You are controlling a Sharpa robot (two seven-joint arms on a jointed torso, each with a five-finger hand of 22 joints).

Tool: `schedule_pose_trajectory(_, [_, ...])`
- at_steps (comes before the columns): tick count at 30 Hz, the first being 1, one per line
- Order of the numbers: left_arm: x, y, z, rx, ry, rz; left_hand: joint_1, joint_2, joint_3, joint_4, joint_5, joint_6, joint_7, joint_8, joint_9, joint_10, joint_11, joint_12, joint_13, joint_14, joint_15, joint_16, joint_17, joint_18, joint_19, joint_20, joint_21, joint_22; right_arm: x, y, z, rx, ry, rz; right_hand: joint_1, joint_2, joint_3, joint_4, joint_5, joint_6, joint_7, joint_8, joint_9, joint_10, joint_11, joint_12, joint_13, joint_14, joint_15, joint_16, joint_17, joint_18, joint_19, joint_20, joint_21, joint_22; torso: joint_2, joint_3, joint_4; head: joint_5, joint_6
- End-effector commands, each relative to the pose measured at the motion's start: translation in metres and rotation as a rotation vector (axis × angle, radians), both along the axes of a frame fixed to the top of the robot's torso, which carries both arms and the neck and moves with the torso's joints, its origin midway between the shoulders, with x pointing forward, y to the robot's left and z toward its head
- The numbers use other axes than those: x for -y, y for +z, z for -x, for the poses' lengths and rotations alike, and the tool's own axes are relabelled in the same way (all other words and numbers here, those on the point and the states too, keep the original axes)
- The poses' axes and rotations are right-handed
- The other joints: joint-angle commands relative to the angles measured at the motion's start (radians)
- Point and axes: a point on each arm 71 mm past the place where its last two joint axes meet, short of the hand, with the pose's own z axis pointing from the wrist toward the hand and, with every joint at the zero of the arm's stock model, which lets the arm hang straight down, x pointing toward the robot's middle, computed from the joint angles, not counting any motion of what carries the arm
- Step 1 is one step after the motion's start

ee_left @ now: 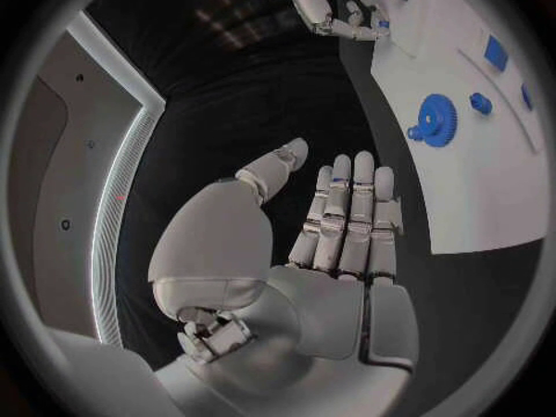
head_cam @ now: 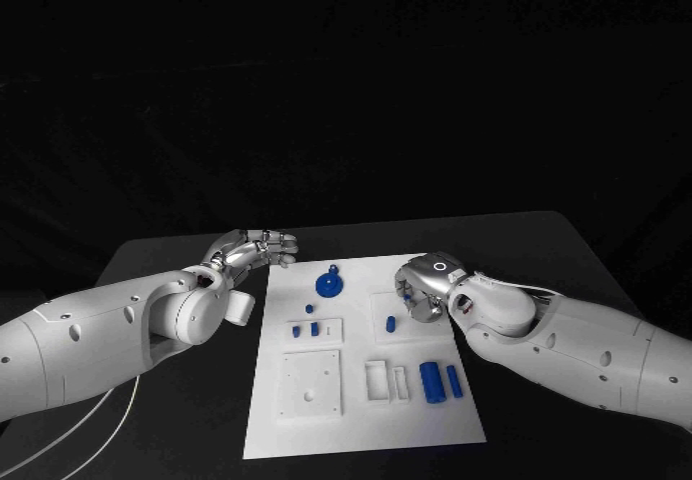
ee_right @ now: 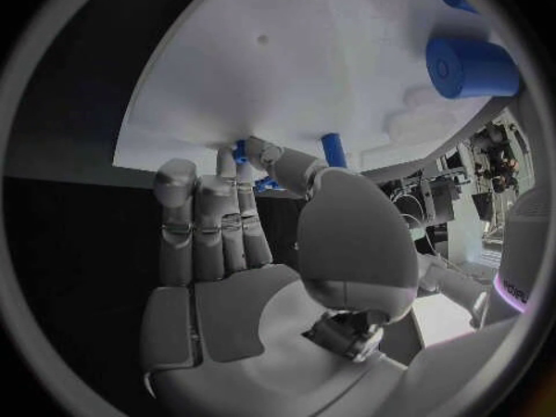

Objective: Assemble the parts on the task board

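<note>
1. Near edge of the board (head_cam: 289, 425): two blue cylinders (head_cam: 440, 381) lie loose by the white blocks. Could roll if board gets bumped.
2. Mid-board: right hand (head_cam: 423, 295) hangs over a small blue peg (head_cam: 391, 323), fingers apart, nothing visibly pinched. Risk: fingertips knock the peg instead of catching it.
3. Far end: blue gear (head_cam: 329, 286) sits on the board. Left hand (head_cam: 257, 248) is off the board beside it, fingers straight and together, empty.
</note>
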Motion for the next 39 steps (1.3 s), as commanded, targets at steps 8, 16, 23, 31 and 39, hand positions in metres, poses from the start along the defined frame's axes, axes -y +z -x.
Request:
schedule_pose_trajectory(8, [0.0,0.001,-0.001,0.003,-0.003,0.008,-0.01,0.002,-0.006,0.001,-0.002,0.0,0.006,0.007,-0.002,0.003,0.004,0.002,-0.003,0.011,-0.003,-0.008,0.005,0.016,0.008,-0.002,-0.006,0.002,0.0,-0.004,0.004,0.022,-0.007,0.002,-0.004,-0.003,0.018,-0.001,-0.001,0.017,-0.003,0.008,0.006,0.041,-0.014,0.008,0.015,0.003,-0.014,0.005,-0.002,0.116,0.009,-0.007,0.007,0.017,0.0,0.0015,-0.0007,-0.001,-0.001])
schedule_pose_trajectory(16, [0.001,0.002,-0.001,0.003,-0.002,0.008,-0.01,0.002,-0.006,0.001,-0.002,-0.001,0.006,0.007,-0.002,0.004,0.003,0.002,-0.004,0.014,-0.004,-0.009,0.008,0.016,0.01,-0.003,-0.006,0.003,0.004,-0.002,0.002,0.044,-0.018,-0.013,-0.004,-0.007,0.023,-0.001,-0.001,0.019,-0.005,0.009,0.008,0.044,-0.015,0.008,0.02,0.004,-0.015,0.004,-0.002,0.116,0.01,-0.008,0.009,0.017,-0.001,0.0,-0.0014,-0.002,0.002])
schedule_pose_trajectory(23, [0.001,0.001,-0.001,0.002,0.0,0.007,-0.01,0.002,-0.007,0.001,-0.002,-0.001,0.006,0.007,-0.002,0.004,0.003,0.003,-0.005,0.016,-0.004,-0.009,0.01,0.015,0.012,-0.004,-0.006,0.004,0.006,0.005,0.0,0.05,-0.028,-0.04,-0.004,-0.01,0.027,0.0,-0.001,0.021,-0.005,0.009,0.01,0.045,-0.016,0.008,0.023,0.004,-0.016,0.004,-0.002,0.116,0.011,-0.009,0.009,0.017,0.0,0.0003,-0.0005,-0.002,0.004])
schedule_pose_trajectory(31, [0.0,0.001,-0.001,0.003,0.005,0.005,-0.01,0.001,-0.007,0.0,-0.002,-0.002,0.006,0.007,-0.003,0.005,0.003,0.002,-0.006,0.017,-0.005,-0.011,0.013,0.015,0.013,-0.005,-0.007,0.004,0.004,0.019,0.001,0.05,-0.026,-0.094,-0.005,-0.013,0.031,0.004,-0.001,0.021,-0.006,0.009,0.011,0.045,-0.016,0.007,0.026,0.005,-0.016,0.004,-0.002,0.116,0.012,-0.009,0.01,0.017,0.0,0.0007,-0.0003,0.0,0.005])
schedule_pose_trajectory(39, [-0.001,0.001,-0.001,0.003,0.007,0.004,-0.01,0.001,-0.007,0.0,-0.001,-0.003,0.007,0.007,-0.003,0.005,0.003,0.003,-0.007,0.019,-0.005,-0.011,0.015,0.015,0.014,-0.005,-0.007,0.004,0.003,0.035,0.007,0.056,-0.012,-0.143,-0.006,-0.014,0.033,0.006,-0.001,0.021,-0.006,0.008,0.012,0.046,-0.017,0.007,0.027,0.006,-0.017,0.004,-0.002,0.116,0.012,-0.01,0.01,0.017,-0.001,0.0008,-0.0015,0.003,0.006])
